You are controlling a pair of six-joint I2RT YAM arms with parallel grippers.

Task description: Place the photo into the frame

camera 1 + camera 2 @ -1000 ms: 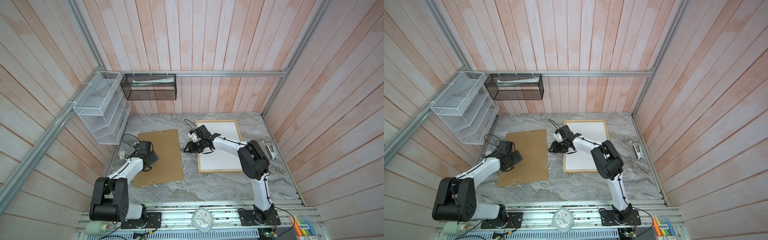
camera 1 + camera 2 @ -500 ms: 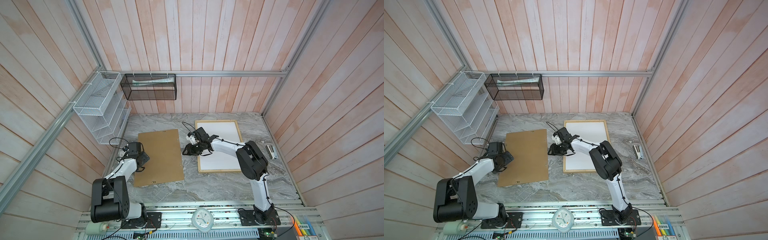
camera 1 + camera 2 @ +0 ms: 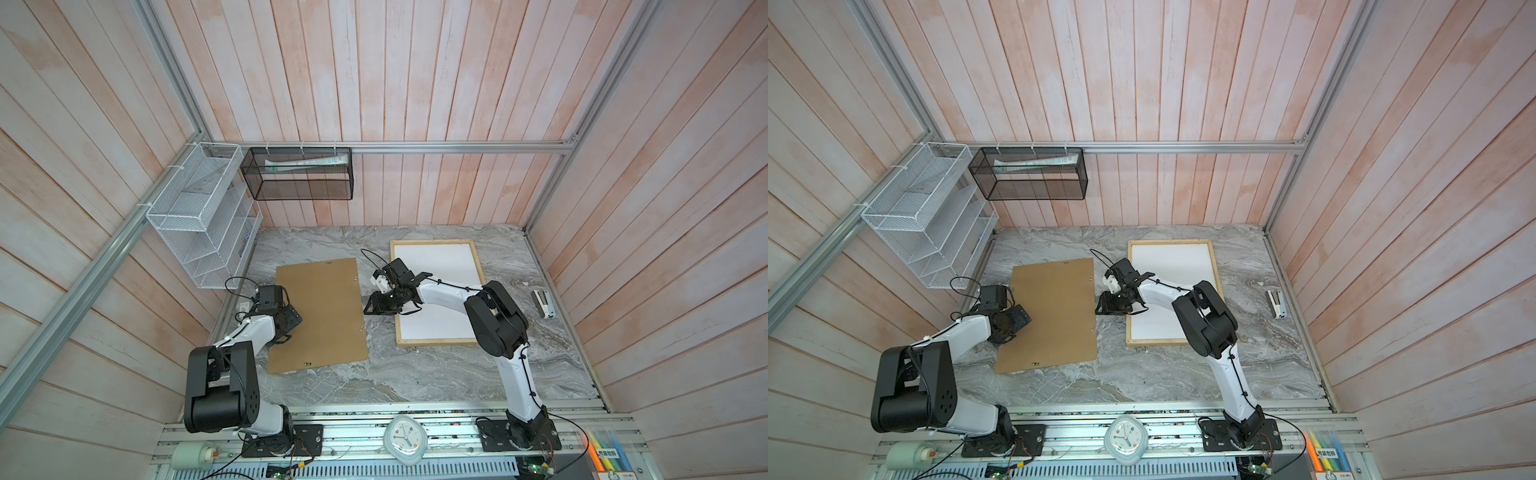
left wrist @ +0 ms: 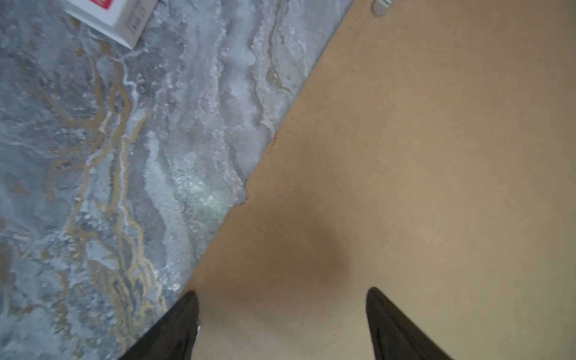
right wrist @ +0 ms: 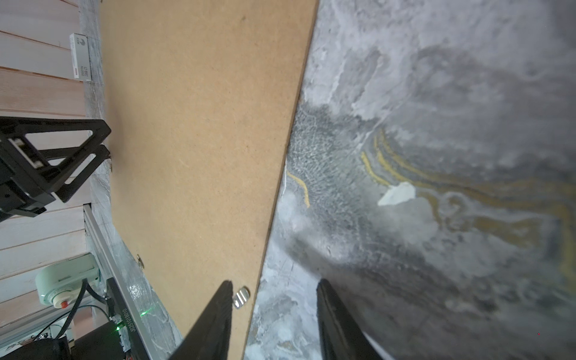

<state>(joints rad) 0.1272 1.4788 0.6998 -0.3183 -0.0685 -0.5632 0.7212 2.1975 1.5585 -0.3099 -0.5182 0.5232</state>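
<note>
- Thin pale-wood rectangular frame (image 3: 432,242) is lying flat on the grey marbled table (image 3: 415,374), back right, with a plain white sheet (image 3: 436,266) filling it; only the top views are showing it
- Left gripper (image 4: 280,291) is hanging over the flat brown board (image 4: 436,156), fingers apart
- Right gripper (image 5: 275,281) is straddling that board's edge, fingers apart, clamping nothing, beside a silver clip (image 5: 241,297)
- White box (image 4: 109,12) is bearing a red label, print unreadable
</note>
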